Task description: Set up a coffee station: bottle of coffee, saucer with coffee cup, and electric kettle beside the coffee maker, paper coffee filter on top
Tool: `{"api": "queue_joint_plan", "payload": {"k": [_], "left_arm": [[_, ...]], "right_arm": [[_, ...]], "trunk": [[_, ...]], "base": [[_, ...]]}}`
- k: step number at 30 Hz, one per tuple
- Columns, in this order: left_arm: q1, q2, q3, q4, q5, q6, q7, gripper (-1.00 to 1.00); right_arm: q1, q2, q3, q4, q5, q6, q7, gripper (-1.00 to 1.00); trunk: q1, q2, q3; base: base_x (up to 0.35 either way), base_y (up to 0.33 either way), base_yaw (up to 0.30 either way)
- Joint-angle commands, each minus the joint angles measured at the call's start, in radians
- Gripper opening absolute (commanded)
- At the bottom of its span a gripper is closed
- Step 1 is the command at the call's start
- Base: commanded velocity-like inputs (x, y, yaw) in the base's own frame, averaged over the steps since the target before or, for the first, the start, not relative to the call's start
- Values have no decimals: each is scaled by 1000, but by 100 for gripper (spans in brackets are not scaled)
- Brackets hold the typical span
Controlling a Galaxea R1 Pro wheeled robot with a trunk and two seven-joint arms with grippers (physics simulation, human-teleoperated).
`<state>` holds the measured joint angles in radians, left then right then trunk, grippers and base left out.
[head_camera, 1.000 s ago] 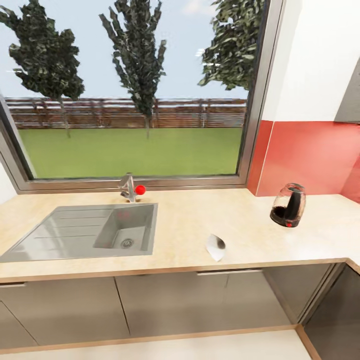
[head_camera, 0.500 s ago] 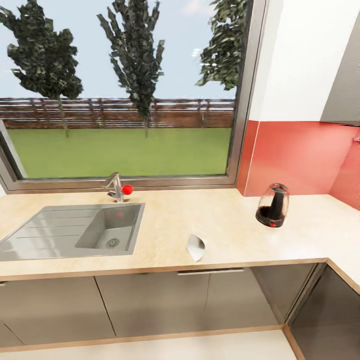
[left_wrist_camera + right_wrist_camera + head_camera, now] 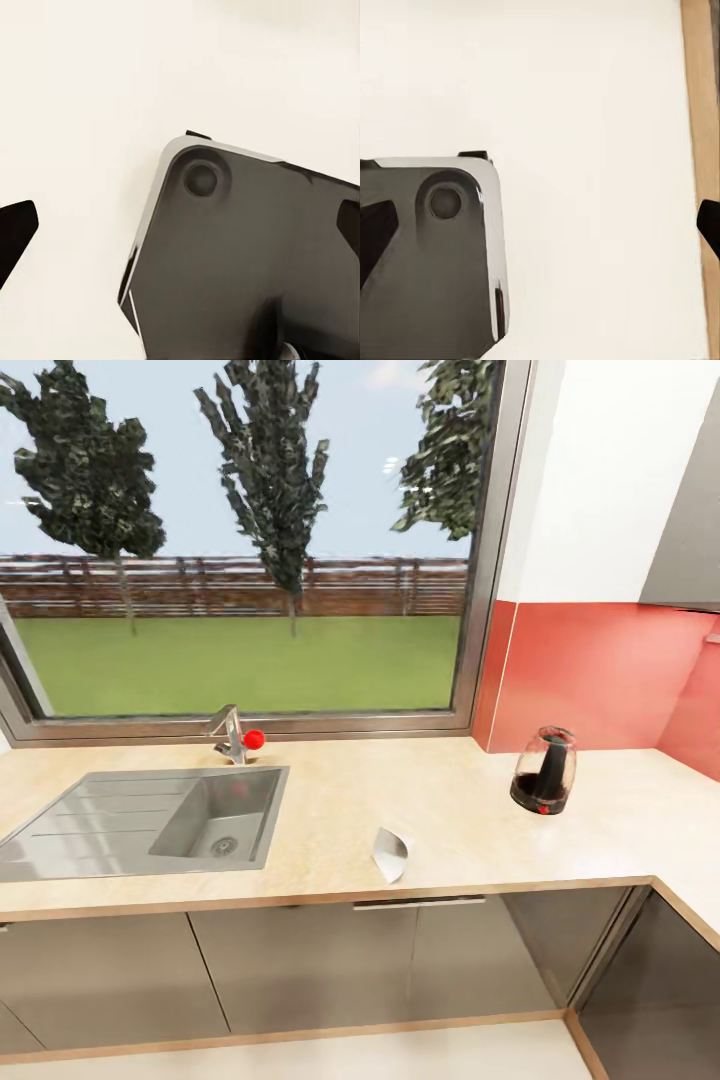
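Two of the task's things sit on the bench (image 3: 450, 820): the paper coffee filter (image 3: 390, 854) lies on its side near the front edge, lower middle of the frame, and the electric kettle (image 3: 543, 771) stands upright at right of centre before the red wall panel. A steel sink (image 3: 140, 822) with its tap (image 3: 231, 733) fills the left under the window. Both wrist views show pale floor and the dark robot base (image 3: 247, 255); each hand's fingertips stand well apart, open and empty.
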<state>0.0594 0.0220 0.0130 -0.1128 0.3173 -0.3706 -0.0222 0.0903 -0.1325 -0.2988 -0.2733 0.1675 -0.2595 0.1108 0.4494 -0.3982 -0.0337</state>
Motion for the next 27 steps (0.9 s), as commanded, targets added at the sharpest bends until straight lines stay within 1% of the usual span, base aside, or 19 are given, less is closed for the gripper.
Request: {"api": "queue_joint_plan", "payload": {"k": [1,3,4,5,6,7,8,11,14,15,18,19,20,21,22,23,24,26,27], "left_arm": [[0,1,1,-2,4,-1,-2,100],[0,3,1,-1,4,-1,-2,100],[0,4,1,-1,4,-1,-2,100],[0,4,1,-1,4,-1,-2,100],[0,5,1,-1,5,-1,-2,100],[0,6,1,-1,4,-1,-2,100],[0,7,1,-1,4,-2,-2,100],[0,9,1,-1,4,-2,-3,100],[0,10,1,-1,3,-2,-3,100],[0,12,1,-1,3,-2,-5,100],[0,13,0,2,3,-2,-7,100],[0,14,0,3,3,-2,-8,100],[0,14,0,3,3,-3,-8,100],[0,14,0,3,3,-4,-8,100],[0,14,0,4,3,-18,-8,100],[0,14,0,4,3,-25,-8,100],[0,14,0,5,3,-41,-8,100],[0,14,-1,9,3,-60,-9,100],[0,14,-1,11,3,-63,-9,100]], "right_arm": [[0,12,-9,-42,-43,4,3,100],[0,36,-5,-137,-135,22,-10,100],[0,50,-3,-190,-158,36,-15,100],[0,57,-1,-216,-164,45,-19,100],[0,72,1,-272,-164,69,-27,100],[0,89,3,-334,-151,101,-39,100],[0,97,3,-368,-141,119,-47,100],[0,142,5,-576,-79,216,-95,100],[0,167,7,-699,-58,249,-110,100],[0,182,8,-765,-52,270,-114,100],[0,200,8,-897,-47,339,-119,100],[0,206,8,-990,-50,405,-118,100],[0,209,8,-1052,-54,453,-116,100],[0,210,8,-1083,-55,478,-115,100],[0,216,8,-1168,-59,556,-114,100],[0,219,9,-1192,-60,582,-113,100],[0,227,10,-1228,-62,630,-113,100],[-1,249,20,-1267,-63,706,-113,100],[-2,255,24,-1273,-64,718,-113,100]], "trunk": [[1,-2,-2],[1,-2,-2],[1,-2,-2],[1,-2,-2],[1,-2,-2],[1,-2,-2],[1,-2,-2],[1,-2,-2],[1,-2,-2],[1,-2,-2],[1,-2,-2],[1,-2,-2],[1,-2,-2],[1,-2,-2],[1,-2,-2],[1,-2,-2],[1,-2,-2],[1,-2,-2],[1,-2,-2]], "base": [[0,0,0],[0,0,0],[0,0,0],[0,0,0],[0,0,0],[0,0,0],[0,0,0],[0,0,0],[0,0,0],[0,0,0],[0,0,0],[0,0,0],[0,0,0],[0,0,0],[0,0,0],[0,0,0],[0,0,0],[0,0,0],[0,0,0]]}}
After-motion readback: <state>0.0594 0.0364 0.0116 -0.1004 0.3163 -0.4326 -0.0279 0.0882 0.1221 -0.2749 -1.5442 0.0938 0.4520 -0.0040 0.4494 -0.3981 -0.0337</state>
